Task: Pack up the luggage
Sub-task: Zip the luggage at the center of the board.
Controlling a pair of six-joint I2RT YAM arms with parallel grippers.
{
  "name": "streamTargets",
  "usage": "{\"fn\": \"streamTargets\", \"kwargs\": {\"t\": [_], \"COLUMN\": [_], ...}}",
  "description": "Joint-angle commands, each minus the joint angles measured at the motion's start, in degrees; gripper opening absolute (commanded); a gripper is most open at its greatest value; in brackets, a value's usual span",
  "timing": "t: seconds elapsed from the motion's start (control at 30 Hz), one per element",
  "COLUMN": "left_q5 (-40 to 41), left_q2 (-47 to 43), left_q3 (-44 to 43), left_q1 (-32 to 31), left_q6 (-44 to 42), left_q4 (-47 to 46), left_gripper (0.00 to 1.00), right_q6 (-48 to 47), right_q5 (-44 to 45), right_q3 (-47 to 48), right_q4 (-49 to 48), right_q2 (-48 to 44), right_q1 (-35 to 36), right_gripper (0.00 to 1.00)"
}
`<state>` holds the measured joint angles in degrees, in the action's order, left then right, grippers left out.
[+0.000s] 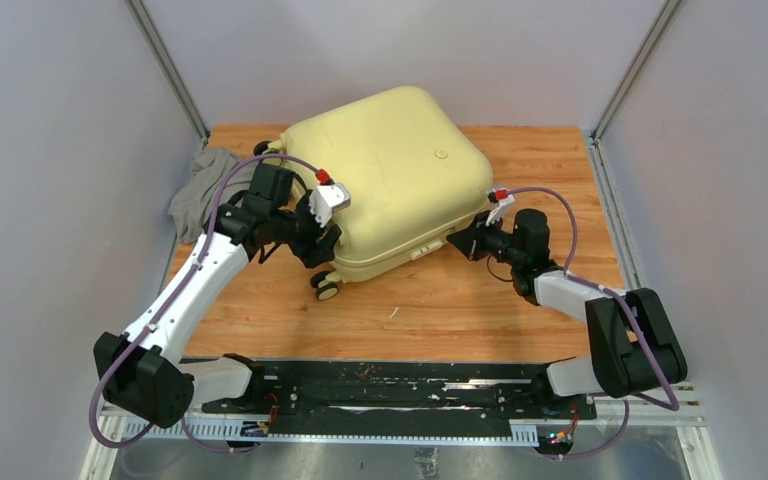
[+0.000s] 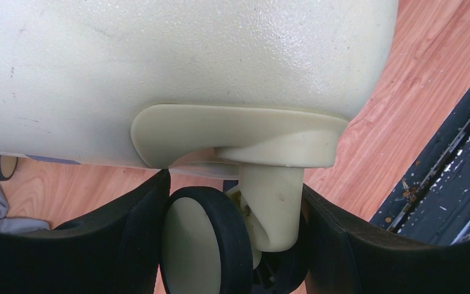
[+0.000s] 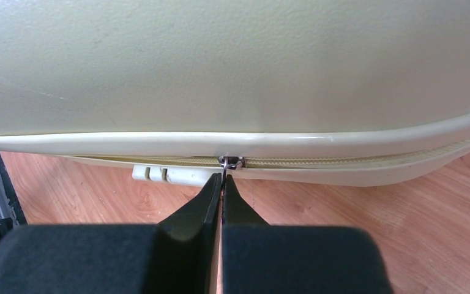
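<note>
So the big pale-yellow hard-shell suitcase (image 1: 400, 170) is lying flat and closed on the wooden tabletop (image 1: 440, 310), sitting toward the far side and a bit left of centre, rotated so one corner points at the arms. Both arms are right up against its near edge.

The left gripper (image 2: 234, 190) is at the near-left corner of the case, well above the tabletop. Its two black fingers (image 2: 128, 239) sit on either side of the black-and-cream caster wheel (image 2: 205, 245) and look pressed against it, one on the tyre and one on the cream fork, so it's clamped on that wheel. The shell bulges right above it.

The right gripper (image 3: 222, 184) is at the near-right edge of the case. Its fingertips are squeezed fully together and poke right up under the small metal zipper slider (image 3: 231, 162) on the cream zipper tape (image 3: 367, 160). I honestly can't tell if a pull tab is pinched between them.

There's also a crumpled grey cloth (image 1: 200, 185) at the far left, next to the suitcase.
</note>
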<state>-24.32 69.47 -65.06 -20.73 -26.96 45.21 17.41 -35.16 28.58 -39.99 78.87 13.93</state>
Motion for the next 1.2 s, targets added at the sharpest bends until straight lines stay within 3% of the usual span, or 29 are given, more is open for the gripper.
{"fn": "streamTargets", "kwargs": {"t": [0.0,0.5,0.83,1.17], "left_q5": [-2.85,-2.89,-2.07,-3.45], "left_q2": [1.36,2.73,0.43,0.54], "left_q3": [-4.54,-6.25,-4.84,-4.89], "left_q1": [-1.13,-3.61,-3.61,-3.68], "left_q6": [2.41,5.32,4.28,6.34], "left_q4": [-4.82,-6.51,-6.44,-6.45], "left_gripper": [0.00,0.00,0.00,0.00], "right_q6": [-0.15,-2.09,-1.74,-0.97], "right_q5": [-2.31,4.56,7.63,9.15], "right_q3": [0.54,5.31,1.22,0.97], "right_q4": [-1.61,3.77,12.92,13.01], "right_q2": [-4.11,-2.97,-13.98,-14.74], "right_q1": [3.34,20.70,11.73,11.27], "right_gripper": [0.00,0.00,0.00,0.00]}}
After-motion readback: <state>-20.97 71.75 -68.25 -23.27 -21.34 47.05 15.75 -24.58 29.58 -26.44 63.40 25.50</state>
